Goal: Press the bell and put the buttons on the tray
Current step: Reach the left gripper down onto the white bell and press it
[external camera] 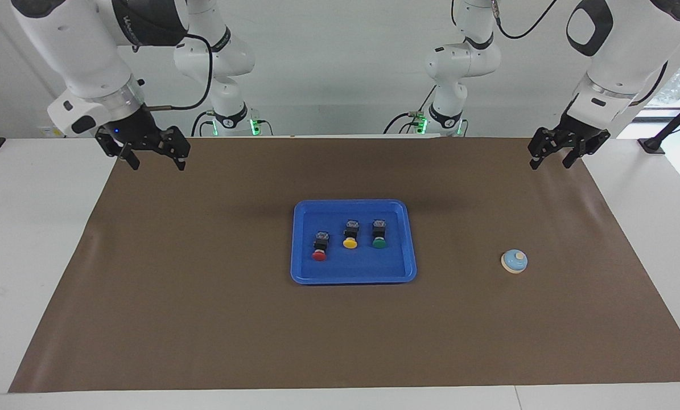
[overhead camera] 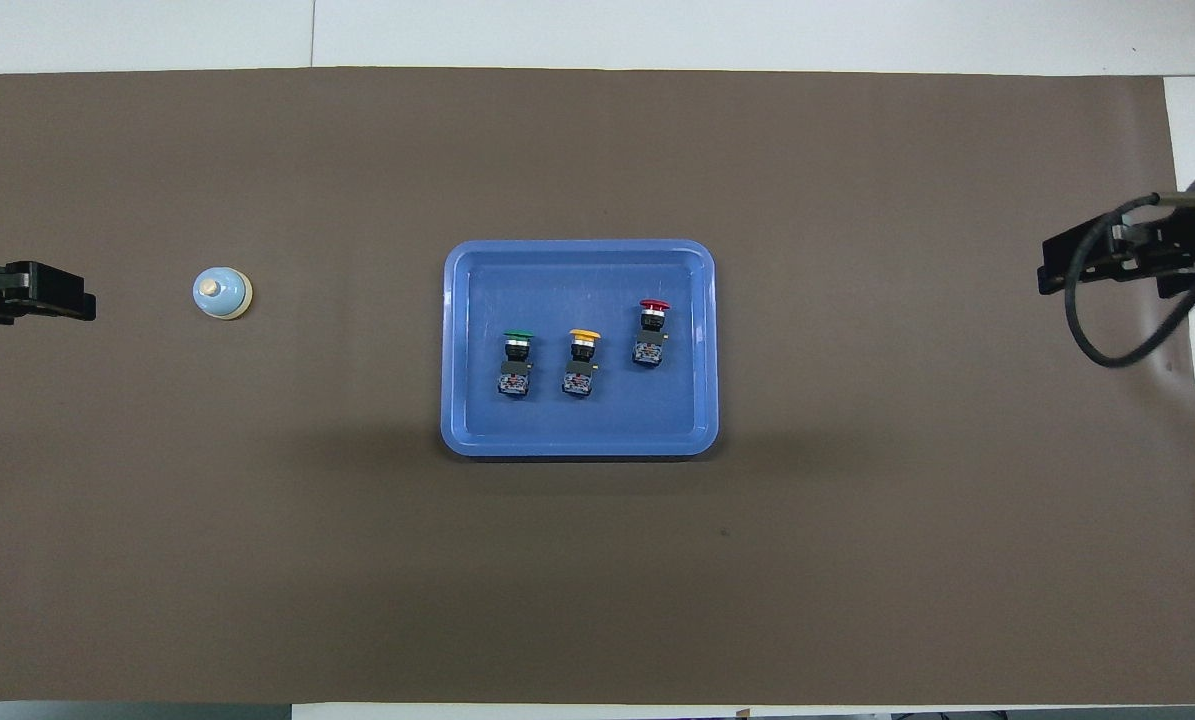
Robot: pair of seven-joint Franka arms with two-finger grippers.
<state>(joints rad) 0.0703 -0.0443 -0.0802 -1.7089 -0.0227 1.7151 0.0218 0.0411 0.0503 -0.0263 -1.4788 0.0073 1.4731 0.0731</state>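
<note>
**Both grippers parked up high, buttons in the tray**

Right gripper [external camera: 153,158] hangs over my mat's [external camera: 203,319] corner, fingers spread, holding nothing. Left gripper [external camera: 551,159] hangs over the other corner, fingers apart too, empty. From overhead both are cut off at the edges. Red button [external camera: 319,246], yellow button [external camera: 350,234] and green button [external camera: 379,233] sit in the blue tray [external camera: 353,277] mid-mat, well apart from both. Bell [external camera: 514,261] sits toward my left arm's end.

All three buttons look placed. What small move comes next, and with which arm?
Probably bring the left gripper out over the bell, ready to press. The red, yellow and green button lie in the tray; the bell sits untouched at that arm's end, and the right gripper waits, open.
</note>
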